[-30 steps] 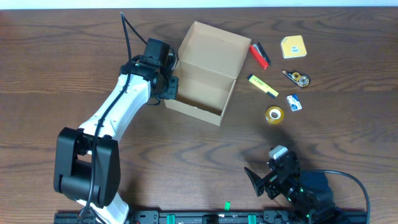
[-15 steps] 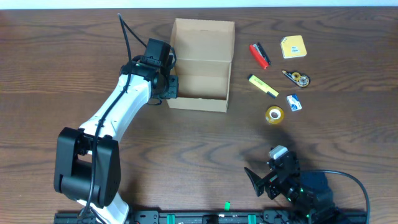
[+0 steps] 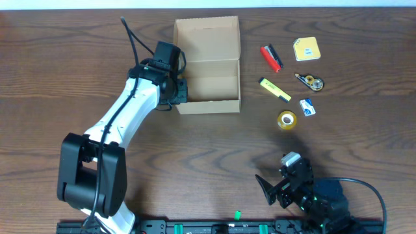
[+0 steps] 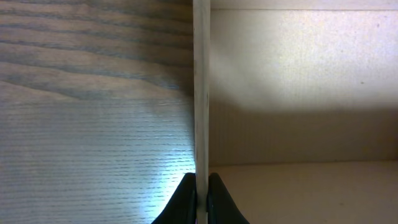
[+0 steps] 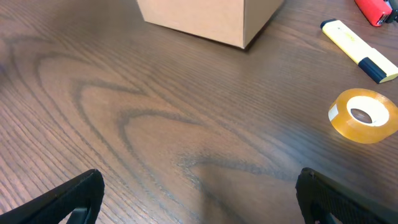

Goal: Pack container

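Upper centre of worktop (image 3: 195,162): open container (image 3: 214,84), left wall pinched between closed left fingers (image 4: 181,205). Near edge: right fingers (image 5: 74,198) spread wide, holding nothing, low over worktop, tape roll (image 5: 364,115) nearby.

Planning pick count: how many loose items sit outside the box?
6, all right of the box: red item, yellow square item, tape dispenser, highlighter, small blue-white item, tape roll. None seen inside the box.
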You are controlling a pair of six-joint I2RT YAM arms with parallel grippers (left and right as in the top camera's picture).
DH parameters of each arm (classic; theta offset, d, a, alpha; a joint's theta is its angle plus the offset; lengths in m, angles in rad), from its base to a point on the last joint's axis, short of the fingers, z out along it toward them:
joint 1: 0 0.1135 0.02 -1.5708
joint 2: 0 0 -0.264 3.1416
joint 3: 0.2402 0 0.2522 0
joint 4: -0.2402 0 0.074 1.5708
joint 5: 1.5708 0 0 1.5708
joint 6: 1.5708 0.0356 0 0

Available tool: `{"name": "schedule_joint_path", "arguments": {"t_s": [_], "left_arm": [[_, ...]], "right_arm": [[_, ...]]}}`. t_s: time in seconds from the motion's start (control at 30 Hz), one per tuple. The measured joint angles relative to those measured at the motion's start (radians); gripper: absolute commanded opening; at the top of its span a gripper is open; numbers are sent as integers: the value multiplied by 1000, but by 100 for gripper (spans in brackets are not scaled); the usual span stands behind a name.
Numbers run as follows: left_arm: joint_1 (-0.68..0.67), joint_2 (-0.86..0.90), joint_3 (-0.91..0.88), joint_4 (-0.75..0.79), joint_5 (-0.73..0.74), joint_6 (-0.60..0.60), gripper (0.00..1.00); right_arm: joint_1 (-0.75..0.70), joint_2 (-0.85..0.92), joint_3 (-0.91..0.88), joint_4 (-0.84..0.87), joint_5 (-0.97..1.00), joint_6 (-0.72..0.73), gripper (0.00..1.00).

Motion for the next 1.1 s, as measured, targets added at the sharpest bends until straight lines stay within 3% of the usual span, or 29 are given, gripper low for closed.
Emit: {"name": "schedule_joint_path", "arguments": {"t_s": [0.27,0.53,0.63,0.83,1.1], "left_arm": [[-58,0,0,-2,-52,-15,10],[-60,0,0,-3,-63,-21,35],[-60,0,0,-3,-66,-24,40],[-60,0,17,-32,-66,-23,43],[-60,-26,184,-177,-68,-14,45]], "right_arm": [[0,0,0,0,0,0,99],[0,0,0,0,0,0,99],[0,0,0,0,0,0,99],[0,0,0,0,0,0,99],[0,0,0,0,0,0,99]]}}
